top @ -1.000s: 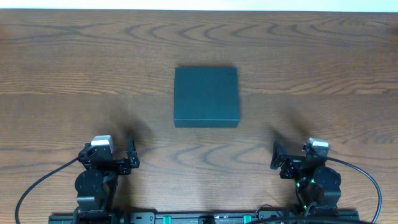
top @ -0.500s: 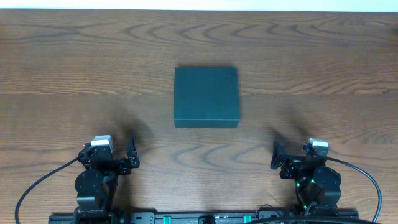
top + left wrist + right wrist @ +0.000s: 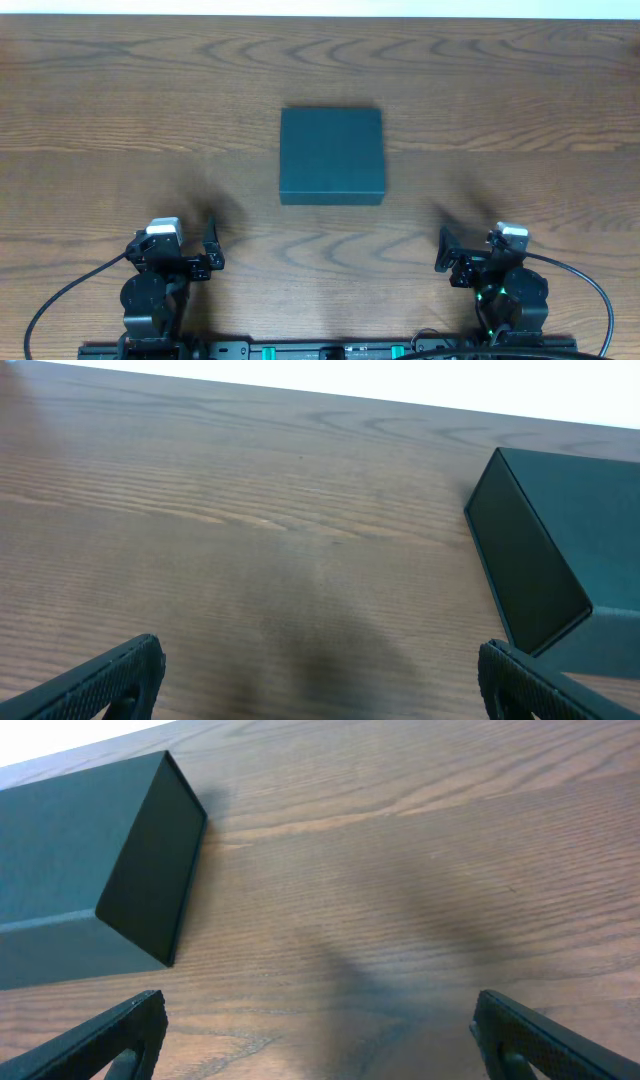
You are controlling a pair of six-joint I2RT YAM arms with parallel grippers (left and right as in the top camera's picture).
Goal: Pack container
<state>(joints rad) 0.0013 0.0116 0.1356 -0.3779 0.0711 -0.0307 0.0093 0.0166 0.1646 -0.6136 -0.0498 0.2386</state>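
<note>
Where the wood-grain surface runs midway between its left and right edges, the container sits flat, somewhat nearer the far edge than the near one. It is dark teal, matte and roughly square. Its sides run parallel to the surface's edges, and its top face is level and closed. From above, no seam or hinge can be made out on the top.

Both arms are at the near edge, well apart from the container. The left arm is toward the near-left corner and the right arm toward the near-right corner. Each reaches only a little way toward the far edge.

Seen from the left wrist, the left fingers are spread wide, one tip at each lower corner of the view. Between them there is only bare wood and a soft shadow, so they are released and grasp nothing. The container shows at the right of that view, ahead of the fingers and apart from them. One vertical corner is turned toward the camera, with a darker side wall to its left.

Seen from the right wrist, the right fingers are parted just as widely, also released, with only wood and shadow between the tips. There the container shows at the upper left, ahead of the fingers and not touching them. Its lighter top and near wall meet a near-black side wall at the corner.
</note>
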